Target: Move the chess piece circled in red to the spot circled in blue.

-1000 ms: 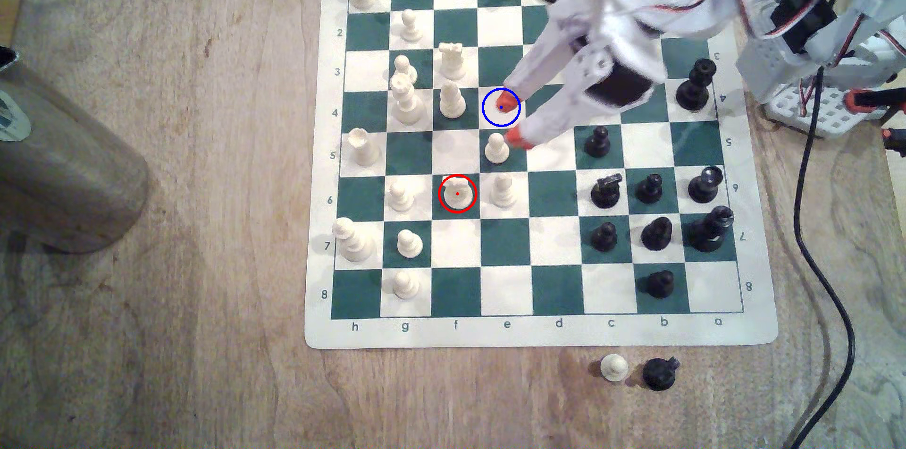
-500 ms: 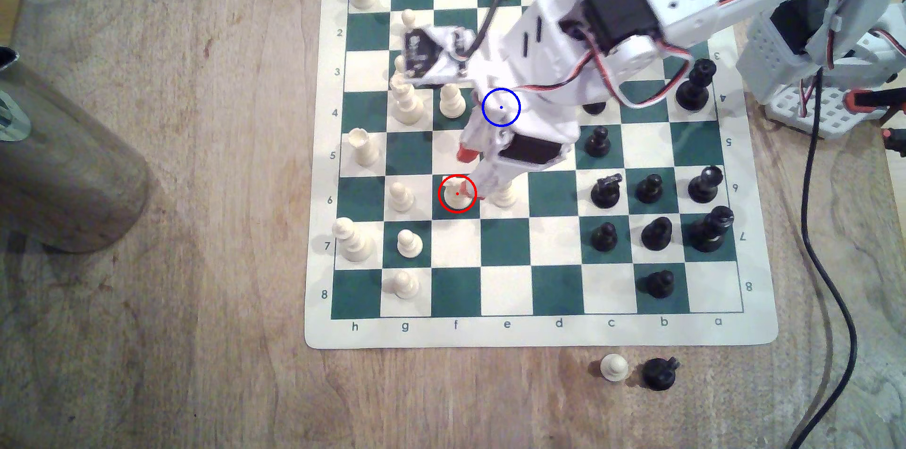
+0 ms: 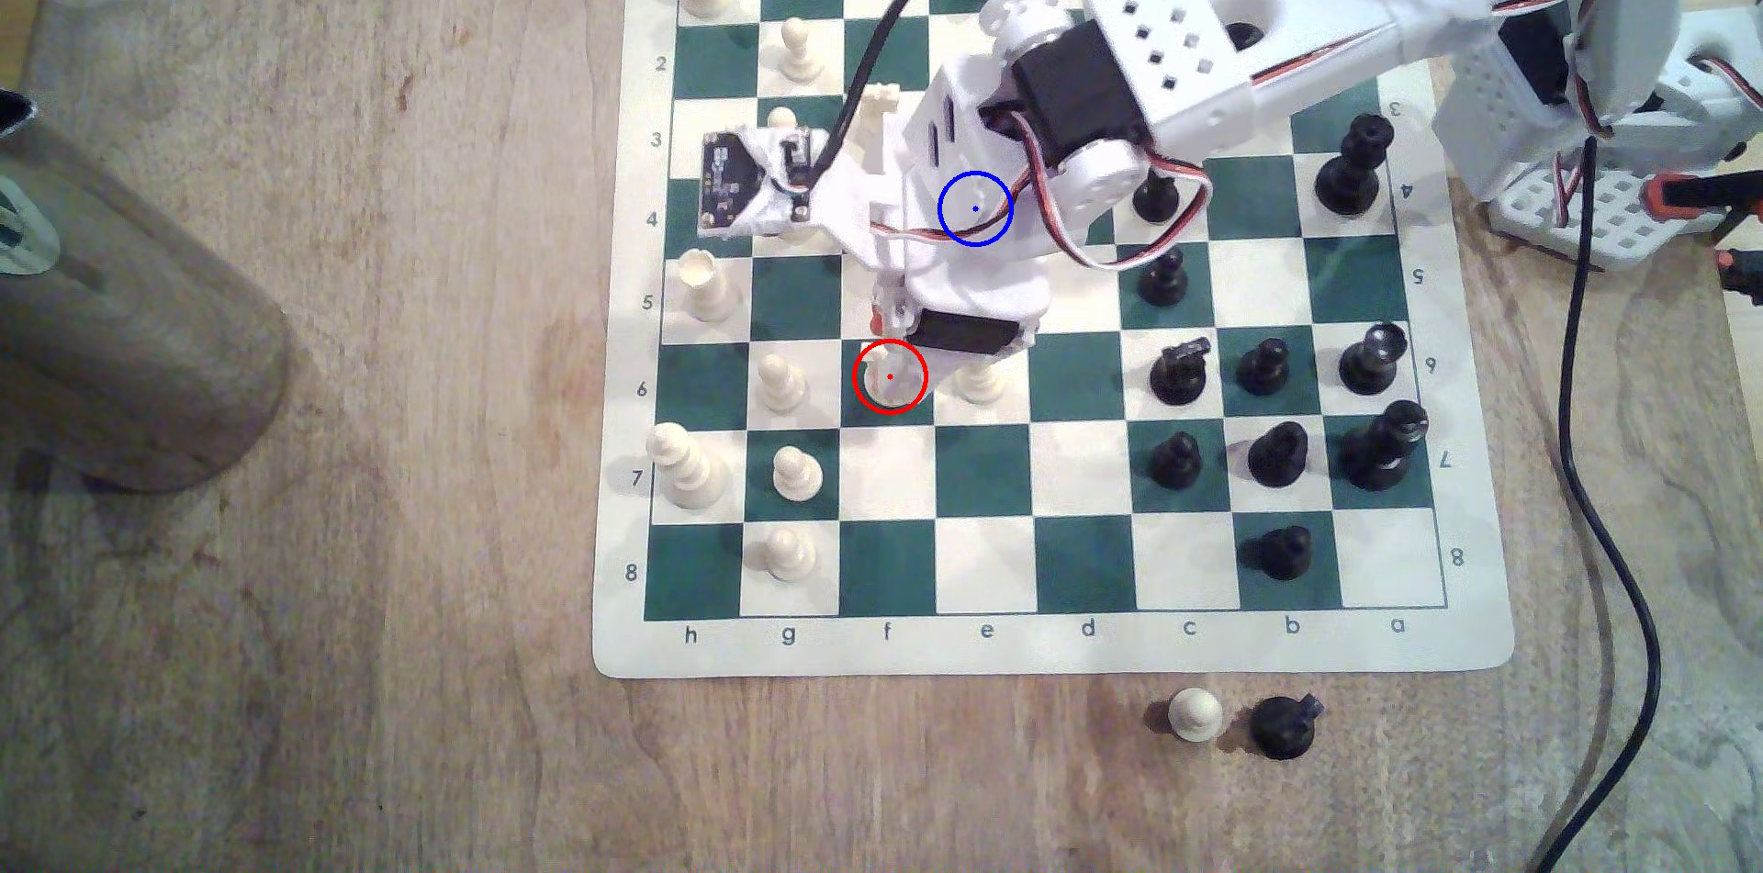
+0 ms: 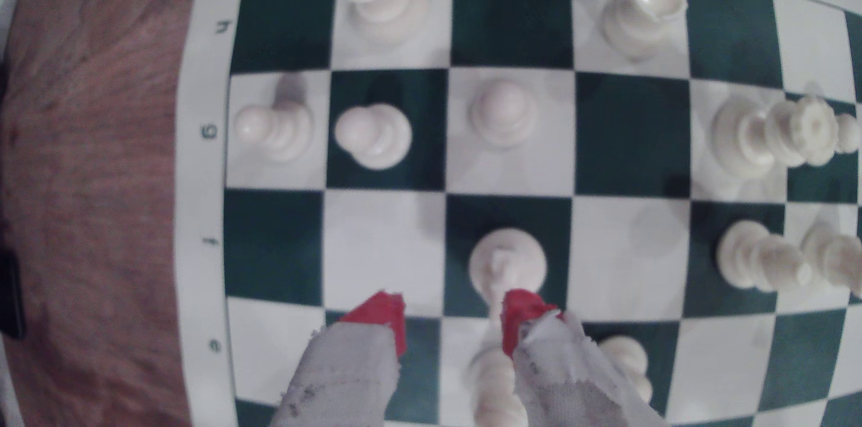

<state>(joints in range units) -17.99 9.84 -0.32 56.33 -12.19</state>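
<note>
Gripper (image 4: 450, 310) partly open, red tips spread less than one knight-width, holding nothing; one red fingertip (image 4: 520, 315) overlaps the white knight (image 4: 506, 264), contact unclear. Knight upright on red-ringed green square (image 3: 863, 415), file f, row 6.

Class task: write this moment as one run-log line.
gripper: partly open, red tips near piece | small cream-white plastic knight: on green square, ungrasped | phase: approach

We saw a green-and-white checkered board (image 3: 1078, 473), cream pieces at frame left, black ones at right, and red-tipped gripper fingers (image 4: 380, 315).
</note>
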